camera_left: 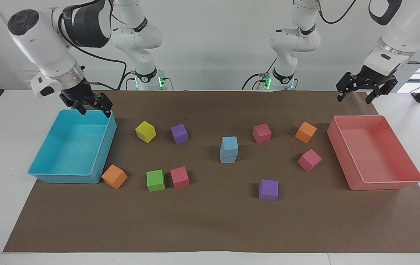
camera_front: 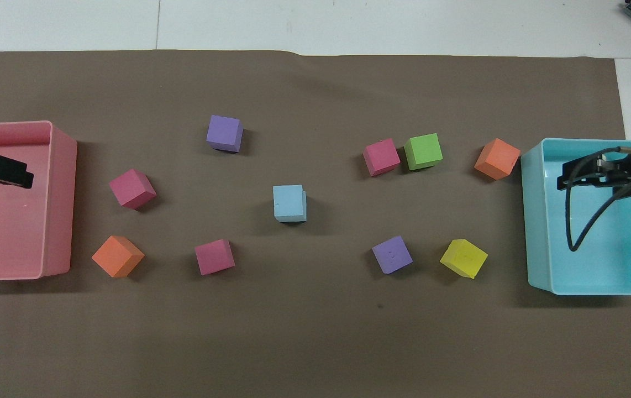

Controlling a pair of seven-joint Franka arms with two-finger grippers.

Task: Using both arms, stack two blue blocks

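The two blue blocks (camera_left: 228, 149) stand stacked in the middle of the brown mat, the upper one slightly offset on the lower; from overhead they show as one blue square (camera_front: 289, 203). My right gripper (camera_left: 95, 110) is open and empty, raised over the robots' edge of the turquoise bin (camera_left: 48, 173); it also shows in the overhead view (camera_front: 561, 179). My left gripper (camera_left: 355, 97) is open and empty, raised above the mat by the pink bin (camera_left: 386, 182); in the overhead view it (camera_front: 27, 178) shows over that bin. Neither gripper is near the stack.
Loose cubes lie around the stack: yellow (camera_left: 145, 131), purple (camera_left: 179, 133), green (camera_left: 155, 180), pink (camera_left: 179, 177) and orange (camera_left: 114, 176) toward the right arm's end; pink (camera_left: 262, 133), orange (camera_left: 305, 132), pink (camera_left: 309, 160) and purple (camera_left: 268, 190) toward the left arm's end.
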